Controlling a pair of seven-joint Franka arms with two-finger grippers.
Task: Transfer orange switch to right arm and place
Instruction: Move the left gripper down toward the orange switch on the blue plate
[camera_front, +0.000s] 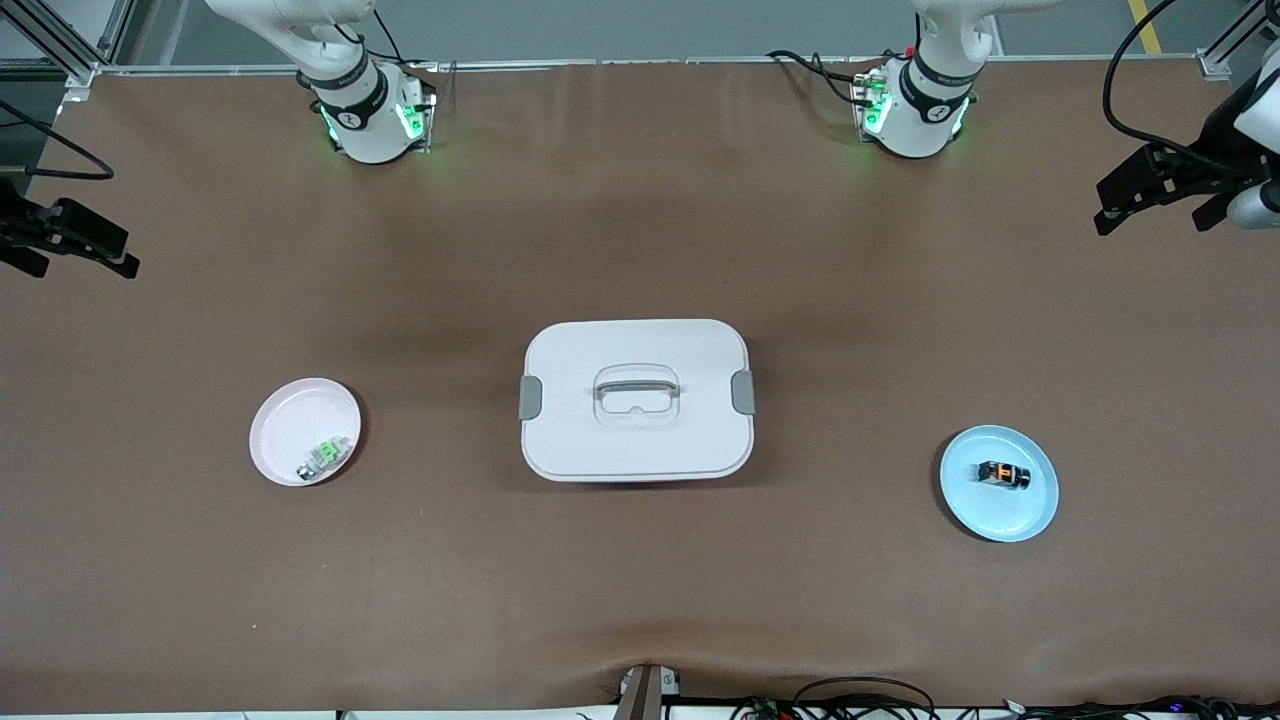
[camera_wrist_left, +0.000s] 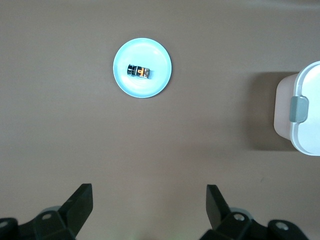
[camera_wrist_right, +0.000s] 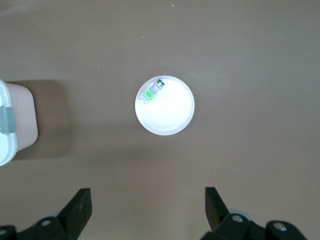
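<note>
The orange switch (camera_front: 1003, 474) lies on a light blue plate (camera_front: 1000, 525) toward the left arm's end of the table. It also shows in the left wrist view (camera_wrist_left: 139, 72) on that plate (camera_wrist_left: 150, 89). My left gripper (camera_front: 1150, 215) hangs open and empty, high over bare table at that end; in its wrist view (camera_wrist_left: 150, 200) the jaws stand wide apart, well away from the plate. My right gripper (camera_front: 80, 262) is open and empty, high over the right arm's end of the table, and also shows in its wrist view (camera_wrist_right: 148, 200).
A white lidded box (camera_front: 637, 400) with grey clips and a handle stands at the table's middle. A pale pink plate (camera_front: 290, 420) toward the right arm's end holds a small green-and-silver part (camera_front: 325, 457), which also shows in the right wrist view (camera_wrist_right: 152, 91). Brown mat covers the table.
</note>
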